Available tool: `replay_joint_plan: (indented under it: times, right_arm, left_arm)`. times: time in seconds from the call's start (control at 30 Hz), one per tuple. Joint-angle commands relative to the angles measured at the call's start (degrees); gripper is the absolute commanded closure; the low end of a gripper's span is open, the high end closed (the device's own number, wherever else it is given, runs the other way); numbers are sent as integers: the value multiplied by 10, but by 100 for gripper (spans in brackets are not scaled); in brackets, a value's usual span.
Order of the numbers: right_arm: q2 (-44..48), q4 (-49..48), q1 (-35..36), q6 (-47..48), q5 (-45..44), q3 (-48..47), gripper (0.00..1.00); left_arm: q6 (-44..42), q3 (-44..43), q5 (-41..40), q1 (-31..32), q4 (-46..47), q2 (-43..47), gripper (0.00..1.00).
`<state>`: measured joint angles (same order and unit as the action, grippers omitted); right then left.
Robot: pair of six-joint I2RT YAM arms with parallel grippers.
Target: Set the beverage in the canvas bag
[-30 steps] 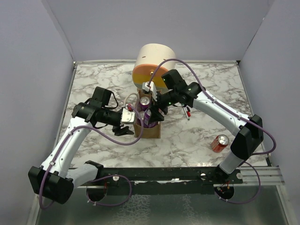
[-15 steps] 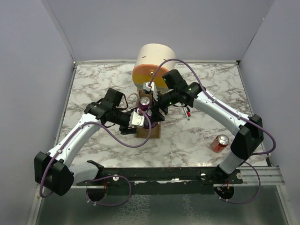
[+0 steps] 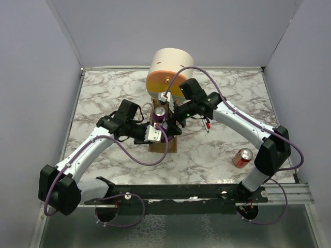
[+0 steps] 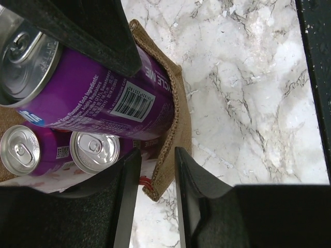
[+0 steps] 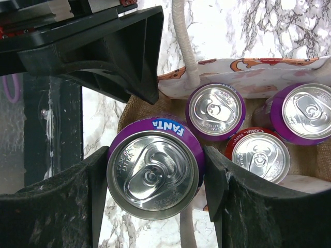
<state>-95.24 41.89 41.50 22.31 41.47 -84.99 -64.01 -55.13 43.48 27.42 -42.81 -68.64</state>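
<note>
ok so the right gripper (image 5: 153,175) is clenched round a purple Fanta can (image 4: 103,93), and that's the beverage in question. It hangs tilted right at the mouth of the canvas bag (image 4: 178,103), bottom end dipping in behind the brown wall, top end poking out. Tilted makes sense to me, since the bag's pretty full. There's a purple can (image 5: 216,111) and a red cola can (image 5: 258,155) standing in there, plus another purple one at the edge of the right wrist view, so it has to slide into the one free corner. The left gripper (image 4: 156,175) is closing on the bag's rim at the corner, I'd guess to keep the floppy cloth from folding in or the bag from scooting. The cream cord handle (image 5: 183,46) hangs right by the gap and could snag. Can't see how deep the can sits, or the bag floor at all. From above, both claws cover the middle of the bag. A loose red can (image 3: 242,156) lies well off by the right arm.
</note>
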Motion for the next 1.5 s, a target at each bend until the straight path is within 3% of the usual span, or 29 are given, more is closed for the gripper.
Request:
replay_joint_plan:
  times: [0.0, 0.1, 0.13, 0.33, 0.57, 1.47]
  right_arm:
    - [29, -4, 1, -5, 49, 3, 96]
    - [31, -2, 1, 6, 48, 3, 96]
    - [28, 6, 1, 24, 36, 1, 96]
    - [31, -8, 1, 31, 6, 21, 96]
    - [7, 25, 3, 33, -1, -9, 96]
    - [12, -82, 32, -44, -65, 66, 94]
  left_arm:
    - [-9, 11, 12, 4, 3, 7, 67]
    - [-12, 15, 17, 4, 0, 8, 71]
    - [-14, 23, 17, 4, -1, 12, 79]
    - [-8, 33, 27, 5, -2, 19, 100]
    - [-2, 36, 32, 5, -1, 21, 100]
    - [-18, 55, 43, 6, 2, 17, 100]
